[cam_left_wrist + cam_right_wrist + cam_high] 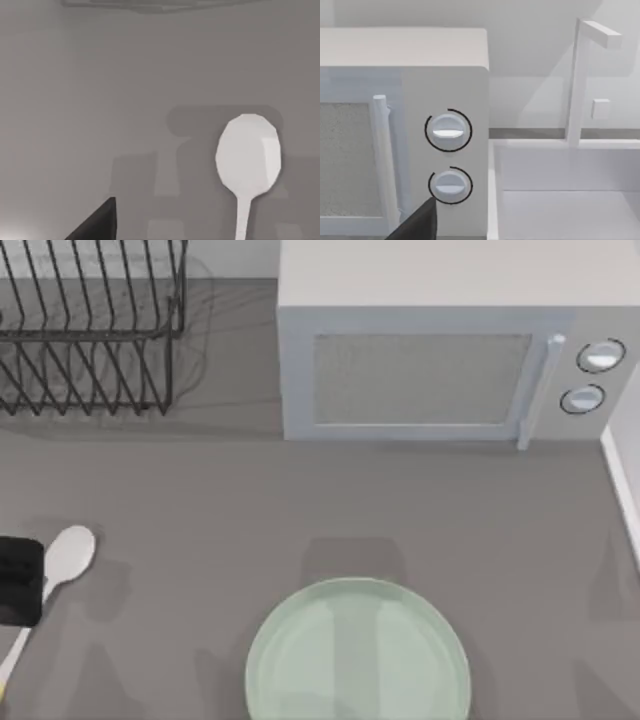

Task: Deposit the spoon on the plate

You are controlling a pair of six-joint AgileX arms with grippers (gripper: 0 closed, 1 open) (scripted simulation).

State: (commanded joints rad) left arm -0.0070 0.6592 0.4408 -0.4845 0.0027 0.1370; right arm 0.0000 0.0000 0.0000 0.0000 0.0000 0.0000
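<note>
- Your left end effector [18, 582] sits over the spoon [68, 552] handle at the worktop's [200, 500] left edge; can't tell its finger state.
- Spoon lies flat on the worktop, well apart from the plate [357, 652].

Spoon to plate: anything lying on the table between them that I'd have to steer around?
No. In the top view the table between the spoon and the plate is bare grey surface, with shadows alone.
</note>
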